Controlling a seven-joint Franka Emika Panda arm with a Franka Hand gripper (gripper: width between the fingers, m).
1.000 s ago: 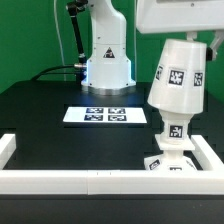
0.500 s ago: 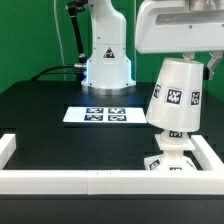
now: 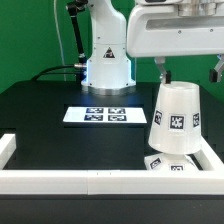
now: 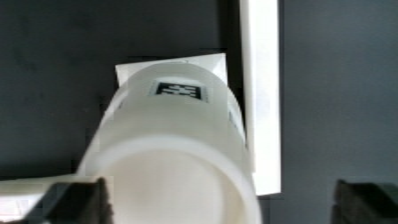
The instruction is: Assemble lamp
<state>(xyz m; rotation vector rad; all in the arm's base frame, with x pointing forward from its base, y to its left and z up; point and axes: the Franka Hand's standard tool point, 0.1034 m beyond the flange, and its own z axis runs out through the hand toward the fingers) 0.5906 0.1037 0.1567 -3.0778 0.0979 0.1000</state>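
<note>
Exterior view shows the shade (image 3: pixel 176 122) standing upright as a white tapered cup, narrow end up and wide mouth down, with a black-and-white square tag on its side. It sits over the small square base (image 3: pixel 160 163), whose tagged edge peeks out beneath its rim; the bulb is hidden, so whether it lies inside cannot be told. Both parts stand at the exterior view's right, close to the white rail (image 3: pixel 110 178) that runs along the front of the black table (image 3: pixel 40 115) and turns up the right side. Above the shade hangs the gripper (image 3: pixel 190 70), its fingers spread wide on either side of the shade's top, not touching it. In the wrist view the shade (image 4: pixel 171 140) fills the middle, its tag facing the camera, the base (image 4: pixel 134 75) showing past it, and the dark fingertips (image 4: pixel 68 203) stand well apart at both edges. Behind, on the table, lies the marker board (image 3: pixel 105 115), and beyond it the robot's white pedestal (image 3: pixel 107 55).
</note>
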